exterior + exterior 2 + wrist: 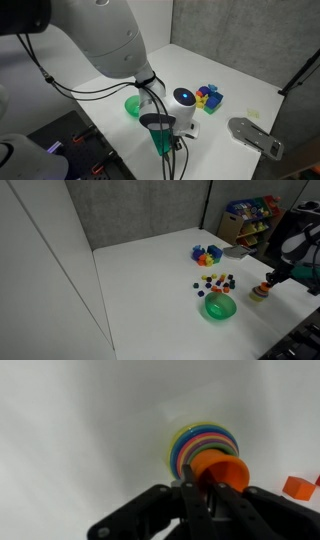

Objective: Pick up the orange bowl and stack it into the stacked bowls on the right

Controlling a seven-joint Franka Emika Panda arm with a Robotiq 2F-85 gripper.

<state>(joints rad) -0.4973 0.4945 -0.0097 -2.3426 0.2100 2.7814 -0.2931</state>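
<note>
Gripper [203,487], fingers clamped on the rim of the orange bowl [224,468], held just over the stacked bowls [190,442], apparently for nesting; orange cube [296,486] nearby.

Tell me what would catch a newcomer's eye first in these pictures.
In the wrist view the orange bowl stands out most. It looks pinched at its rim by the end effector, right over the stacked bowls, whose rims show as coloured rings. In an exterior view the big green bowl pops against the white table, with small coloured cubes scattered just beyond it.
</note>
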